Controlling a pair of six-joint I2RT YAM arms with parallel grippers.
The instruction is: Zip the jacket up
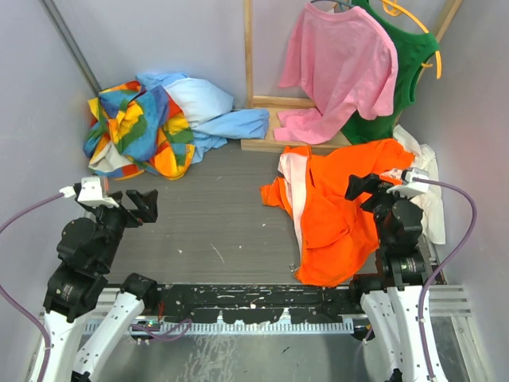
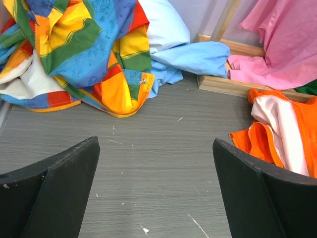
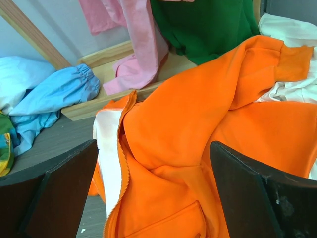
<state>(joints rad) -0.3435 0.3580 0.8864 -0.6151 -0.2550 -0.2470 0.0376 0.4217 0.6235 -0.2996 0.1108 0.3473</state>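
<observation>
the jacket (image 1: pixel 338 219) lies crumpled and unzipped on the right side of the worktop (image 1: pixel 215 227), with pale lining showing along its left edge. the right pincer (image 1: pixel 364 188) hovers over it, released and holding nothing. the left pincer (image 1: pixel 141 204), also spread wide, sits well apart from it.

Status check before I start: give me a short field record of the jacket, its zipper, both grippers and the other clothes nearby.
jacket: orange, crumpled on the right side of the table, front open, pale lining showing
zipper: unzipped; one toothed edge runs beside the lining; slider not visible
left gripper: open, empty, over bare table, apart from the jacket
right gripper: open, empty, above the jacket
other clothes: patchwork garment and light blue garment heaped far left; pink shirt and green shirt hanging at the back
</observation>
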